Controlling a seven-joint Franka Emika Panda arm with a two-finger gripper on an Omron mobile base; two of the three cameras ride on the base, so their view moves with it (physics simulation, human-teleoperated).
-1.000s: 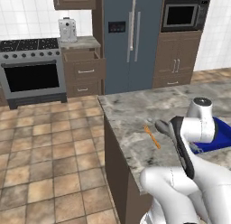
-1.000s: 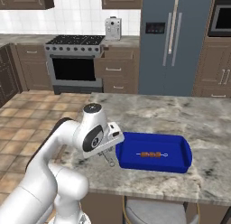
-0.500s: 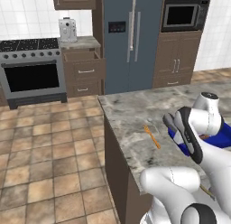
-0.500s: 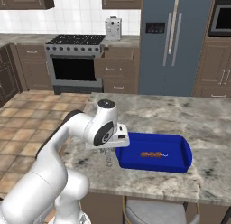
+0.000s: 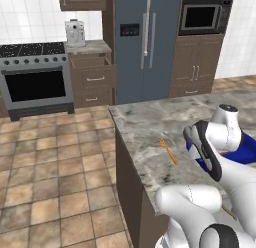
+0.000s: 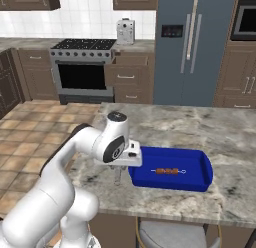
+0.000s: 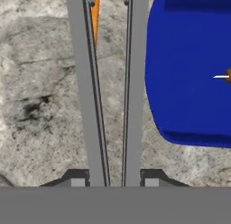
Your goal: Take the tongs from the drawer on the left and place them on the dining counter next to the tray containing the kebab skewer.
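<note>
My gripper (image 6: 119, 176) hangs point-down over the dining counter (image 6: 200, 128), just left of the blue tray (image 6: 197, 179). It is shut on the tongs (image 7: 85, 105), whose two grey arms run up the hand view between my fingertips (image 7: 76, 180). The tongs (image 6: 118, 181) reach down close to the stone; I cannot tell whether they touch it. The kebab skewer (image 6: 167, 170) lies in the middle of the tray and shows again at the hand view's right edge (image 7: 180, 128) as a tip (image 7: 224, 76). The top drawer (image 5: 91, 62) stands pulled open beside the stove.
A slim orange item (image 5: 168, 151) lies on the dining counter (image 5: 142, 123) near its left edge, straight ahead of the tongs (image 7: 94, 15). The stove (image 6: 82, 67), fridge (image 6: 192, 47) and a silver coffee machine (image 6: 125, 31) line the far wall across the tiled floor.
My arm swung toward the tray's left end with the tongs in its grip, then dipped a little lower. The tray and the orange item have stayed put.
</note>
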